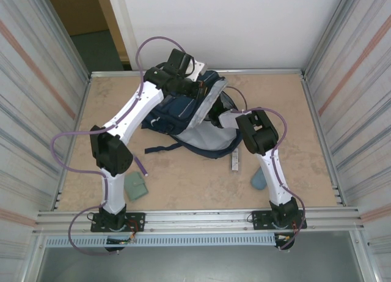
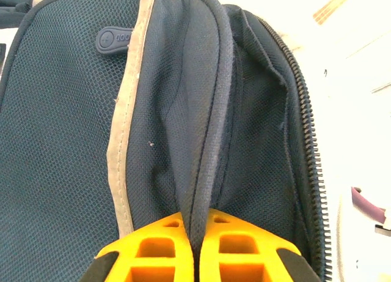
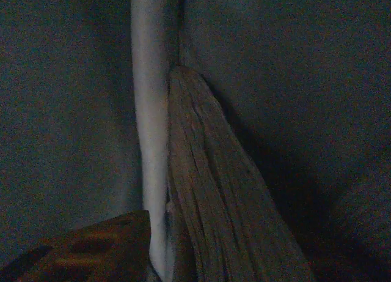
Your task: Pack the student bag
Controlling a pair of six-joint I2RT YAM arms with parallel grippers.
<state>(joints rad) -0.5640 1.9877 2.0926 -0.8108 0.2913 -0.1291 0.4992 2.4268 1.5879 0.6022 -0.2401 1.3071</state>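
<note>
Navy-blue fabric backpack (image 1: 183, 111) is pinched at its rim by the left hand (image 2: 194, 245). Right hand (image 1: 229, 118), partly open, lies beside a worn book (image 3: 214, 202) inside; grey-green pouch (image 1: 135, 185) at 7 o'clock is unpacked.

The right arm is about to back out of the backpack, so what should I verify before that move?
1. Left gripper pinching the student bag by its edge: ok.
2. Book inside the bag: ok.
3. Right gripper free of the book: cannot tell, too dark.
4. Teal pouch packed: not ok, it lies on the table.
</note>
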